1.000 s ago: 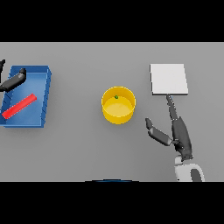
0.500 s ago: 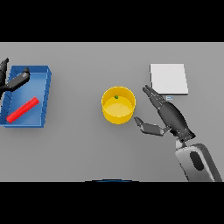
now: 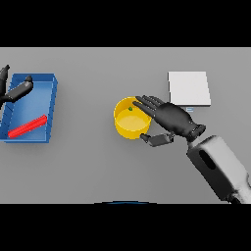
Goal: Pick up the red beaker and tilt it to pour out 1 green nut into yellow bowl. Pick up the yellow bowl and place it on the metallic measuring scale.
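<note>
Right robot hand (image 3: 171,119) now reaching over yellow bowl (image 3: 128,125), fingers spread, left robot hand (image 3: 14,90) relaxed above blue tray (image 3: 51,108)

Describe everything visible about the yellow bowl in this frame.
The yellow bowl is a round, straight-walled, plain glossy container standing upright on the grey table, near its middle, left of the metallic measuring scale and apart from it. A small green nut lies inside near the far wall. The right hand reaches over its right rim, fingers spread above the opening and thumb low beside the near wall; whether they touch the bowl cannot be told.
</note>
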Action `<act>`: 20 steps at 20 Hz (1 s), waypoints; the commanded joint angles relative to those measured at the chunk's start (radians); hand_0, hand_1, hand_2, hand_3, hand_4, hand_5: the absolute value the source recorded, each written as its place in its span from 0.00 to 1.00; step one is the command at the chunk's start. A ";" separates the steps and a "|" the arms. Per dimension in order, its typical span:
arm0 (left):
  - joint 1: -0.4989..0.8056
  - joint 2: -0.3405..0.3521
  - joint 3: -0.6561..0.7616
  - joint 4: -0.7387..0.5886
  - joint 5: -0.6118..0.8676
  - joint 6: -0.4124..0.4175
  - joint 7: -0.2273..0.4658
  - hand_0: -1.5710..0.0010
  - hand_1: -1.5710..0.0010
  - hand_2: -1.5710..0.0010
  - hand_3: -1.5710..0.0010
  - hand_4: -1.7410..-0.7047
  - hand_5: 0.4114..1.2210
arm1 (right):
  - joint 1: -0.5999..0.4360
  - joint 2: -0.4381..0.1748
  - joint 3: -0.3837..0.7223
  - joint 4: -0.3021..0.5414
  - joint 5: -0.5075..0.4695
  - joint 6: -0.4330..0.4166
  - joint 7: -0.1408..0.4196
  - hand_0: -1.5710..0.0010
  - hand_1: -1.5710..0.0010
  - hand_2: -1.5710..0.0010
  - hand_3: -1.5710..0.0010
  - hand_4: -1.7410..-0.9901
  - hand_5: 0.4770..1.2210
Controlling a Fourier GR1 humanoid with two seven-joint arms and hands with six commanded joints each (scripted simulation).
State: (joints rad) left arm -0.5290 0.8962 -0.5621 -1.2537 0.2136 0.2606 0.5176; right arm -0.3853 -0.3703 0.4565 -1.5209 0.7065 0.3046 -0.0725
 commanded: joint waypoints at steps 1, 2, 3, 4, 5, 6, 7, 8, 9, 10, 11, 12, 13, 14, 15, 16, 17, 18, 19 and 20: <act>-0.002 0.002 0.000 -0.004 0.002 -0.002 0.004 1.00 1.00 1.00 1.00 0.91 0.38 | -0.020 0.006 0.015 0.025 0.010 0.009 -0.004 1.00 1.00 1.00 1.00 0.62 0.25; -0.010 -0.006 -0.004 0.001 -0.002 -0.002 0.008 1.00 1.00 1.00 1.00 0.91 0.38 | -0.044 0.007 0.029 0.039 0.013 0.034 -0.004 1.00 1.00 1.00 1.00 0.62 0.26; -0.008 0.001 -0.003 -0.007 -0.003 -0.001 0.009 1.00 1.00 1.00 1.00 0.91 0.38 | -0.064 -0.004 0.038 0.058 0.020 0.050 -0.019 1.00 1.00 1.00 1.00 0.62 0.27; -0.007 -0.009 -0.005 0.001 -0.003 0.004 0.004 1.00 1.00 1.00 1.00 0.91 0.38 | -0.088 0.009 0.056 0.086 0.031 0.054 -0.026 1.00 1.00 1.00 1.00 0.63 0.28; -0.001 -0.002 -0.002 0.002 -0.003 0.003 0.000 1.00 1.00 1.00 1.00 0.91 0.38 | -0.102 0.006 0.064 0.104 0.033 0.066 -0.041 1.00 1.00 1.00 1.00 0.64 0.28; -0.002 -0.003 0.000 0.011 0.002 -0.006 -0.012 1.00 1.00 1.00 1.00 0.91 0.38 | -0.118 0.015 0.074 0.123 0.037 0.076 -0.037 1.00 1.00 1.00 1.00 0.65 0.28; 0.007 0.000 -0.002 0.003 0.001 -0.003 -0.012 1.00 1.00 1.00 1.00 0.91 0.38 | -0.131 0.022 0.083 0.153 0.040 0.083 -0.042 1.00 1.00 1.00 1.00 0.65 0.28; 0.009 -0.002 -0.003 0.006 0.000 -0.001 -0.012 1.00 1.00 1.00 1.00 0.91 0.38 | -0.134 0.026 0.099 0.162 0.043 0.095 -0.059 1.00 1.00 1.00 1.00 0.66 0.28; 0.003 0.000 0.002 0.005 -0.001 0.001 -0.018 1.00 1.00 1.00 1.00 0.91 0.39 | -0.144 0.028 0.105 0.178 0.044 0.103 -0.066 1.00 1.00 1.00 1.00 0.66 0.28; 0.005 0.004 0.001 0.002 -0.001 -0.003 -0.027 1.00 1.00 1.00 1.00 0.91 0.39 | -0.162 0.036 0.111 0.209 0.050 0.100 -0.071 1.00 1.00 1.00 1.00 0.66 0.28; 0.001 0.002 0.000 -0.002 0.000 -0.003 -0.022 1.00 1.00 1.00 1.00 0.91 0.40 | -0.181 0.040 0.114 0.225 0.047 0.113 -0.075 1.00 1.00 1.00 1.00 0.65 0.27; 0.003 0.009 0.003 -0.003 0.003 -0.008 -0.020 1.00 1.00 1.00 1.00 0.91 0.40 | -0.194 0.044 0.123 0.243 0.049 0.128 -0.078 1.00 1.00 1.00 1.00 0.64 0.27; 0.003 0.012 0.001 -0.006 -0.002 -0.005 -0.020 1.00 1.00 1.00 1.00 0.91 0.40 | -0.187 0.044 0.136 0.255 0.057 0.132 -0.083 1.00 1.00 1.00 1.00 0.63 0.27; -0.008 0.004 0.003 0.013 0.000 -0.011 -0.016 1.00 1.00 1.00 1.00 0.91 0.40 | -0.197 0.051 0.143 0.270 0.063 0.134 -0.079 1.00 1.00 1.00 1.00 0.61 0.26; -0.009 0.008 0.007 0.017 0.000 -0.011 -0.020 1.00 1.00 1.00 1.00 0.91 0.40 | -0.200 0.047 0.147 0.272 0.065 0.142 -0.081 1.00 1.00 1.00 1.00 0.60 0.26; -0.006 0.003 0.003 0.012 -0.001 -0.010 -0.024 1.00 1.00 1.00 1.00 0.91 0.40 | -0.213 0.049 0.150 0.288 0.071 0.144 -0.077 1.00 1.00 1.00 1.00 0.59 0.26; 0.001 0.006 0.002 0.003 0.000 -0.006 -0.024 1.00 1.00 1.00 1.00 0.91 0.40 | -0.216 0.055 0.158 0.306 0.080 0.142 -0.071 1.00 1.00 1.00 1.00 0.59 0.26; 0.006 0.014 0.003 -0.003 -0.001 -0.002 -0.013 1.00 1.00 1.00 1.00 0.91 0.40 | -0.224 0.054 0.163 0.317 0.081 0.150 -0.077 1.00 1.00 1.00 1.00 0.58 0.26; -0.008 0.001 0.001 0.014 -0.002 -0.009 -0.008 1.00 1.00 1.00 1.00 0.91 0.40 | -0.234 0.055 0.170 0.323 0.086 0.162 -0.072 1.00 1.00 1.00 1.00 0.58 0.27; -0.005 0.015 0.006 0.012 -0.001 -0.013 -0.017 1.00 1.00 1.00 1.00 0.91 0.40 | -0.246 0.063 0.176 0.337 0.089 0.170 -0.066 1.00 1.00 1.00 1.00 0.58 0.29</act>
State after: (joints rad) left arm -0.5346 0.9115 -0.5559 -1.2420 0.2121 0.2486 0.5003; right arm -0.6317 -0.3069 0.6320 -1.1841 0.7960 0.4741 -0.1369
